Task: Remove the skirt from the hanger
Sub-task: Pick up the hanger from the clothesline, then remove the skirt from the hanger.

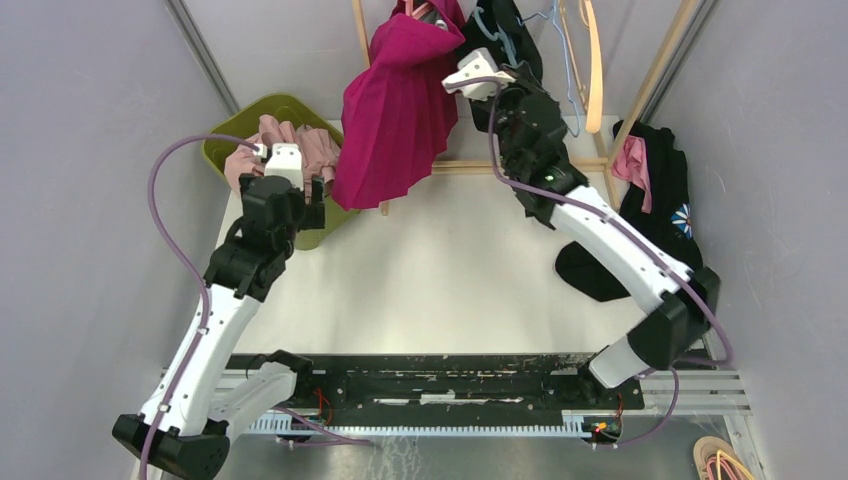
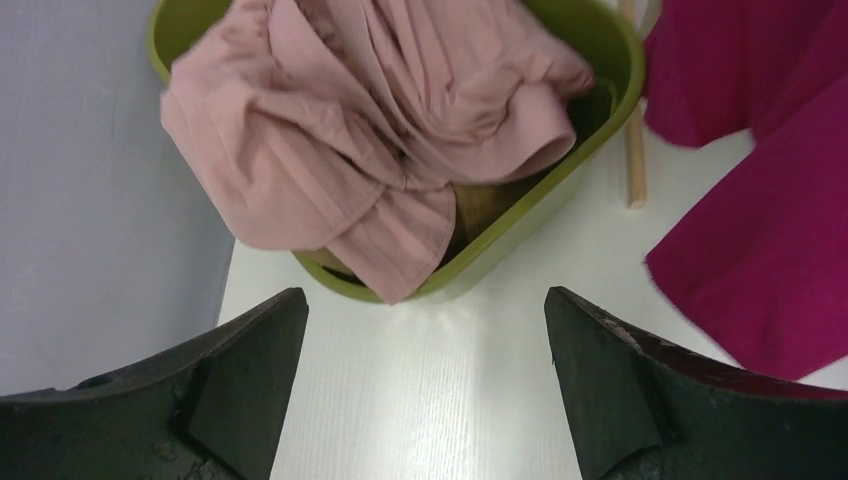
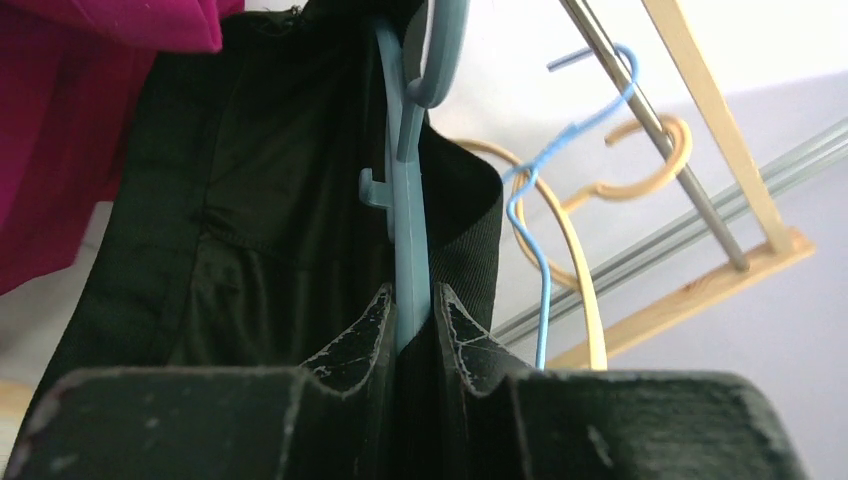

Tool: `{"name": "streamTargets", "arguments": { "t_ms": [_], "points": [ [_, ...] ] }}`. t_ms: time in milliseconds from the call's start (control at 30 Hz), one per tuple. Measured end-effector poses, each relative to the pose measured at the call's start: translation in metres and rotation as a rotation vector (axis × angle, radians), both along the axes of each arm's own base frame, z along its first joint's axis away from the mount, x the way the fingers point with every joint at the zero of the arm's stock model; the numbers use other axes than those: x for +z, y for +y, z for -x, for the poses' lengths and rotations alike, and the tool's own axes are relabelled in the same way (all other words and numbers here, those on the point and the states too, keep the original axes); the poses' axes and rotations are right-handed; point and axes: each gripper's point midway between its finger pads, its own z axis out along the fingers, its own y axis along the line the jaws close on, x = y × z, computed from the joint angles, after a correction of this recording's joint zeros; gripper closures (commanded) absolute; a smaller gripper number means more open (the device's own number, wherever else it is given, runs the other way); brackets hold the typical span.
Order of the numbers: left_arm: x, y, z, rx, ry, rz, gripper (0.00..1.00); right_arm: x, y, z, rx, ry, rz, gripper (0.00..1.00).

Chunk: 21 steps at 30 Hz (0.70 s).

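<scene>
Black skirt (image 3: pixel 250 220) abuts magenta cloth (image 3: pixel 40 180) (edges overlapping); right end effector (image 3: pixel 413 300) clamps hanger (image 3: pixel 405 230).

Top: overhead, faces far edge; shares far-left-corner olive plastic bin (image 1: pixel 285 103) with close left wrist. Right wrist: tight, upward.

Light falls soft and even from overhead, and shadows are faint. Ahead of the left tool (image 2: pixel 425 300) the desk (image 2: pixel 470 400) glares nearly white, with a thin shade under the green bin (image 2: pixel 520 215). That tool's own dark fingers (image 2: pixel 240 380) loom large and slightly soft. Above the right tool (image 3: pixel 415 295) the view is backlit: the background blows out pale, the black cloth (image 3: pixel 250 200) loses detail, the blue hanger (image 3: pixel 408 230) is sharp, and the tool body nearest the lens blurs.
</scene>
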Motion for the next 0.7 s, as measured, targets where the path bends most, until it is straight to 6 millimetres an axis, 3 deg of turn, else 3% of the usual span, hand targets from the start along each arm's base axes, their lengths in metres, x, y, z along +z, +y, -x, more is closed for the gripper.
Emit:
{"name": "streamTargets", "arguments": {
  "t_ms": [200, 367, 467, 700],
  "points": [
    [0.058, -0.022, -0.008, -0.109, -0.133, 0.090, 0.10, 0.013, -0.026, 0.060, 0.092, 0.107, -0.235, 0.99],
    [0.096, -0.058, -0.018, -0.273, -0.226, 0.168, 0.10, 0.020, -0.040, 0.110, 0.201, 0.189, -0.414, 0.99],
    [0.108, -0.082, -0.026, -0.368, -0.242, 0.197, 0.09, 0.009, -0.040, 0.128, 0.247, 0.264, -0.480, 0.99],
    [0.146, -0.144, -0.038, -0.598, -0.290, 0.260, 0.08, -0.039, -0.023, 0.146, 0.307, 0.487, -0.520, 0.99]
  ]
}}
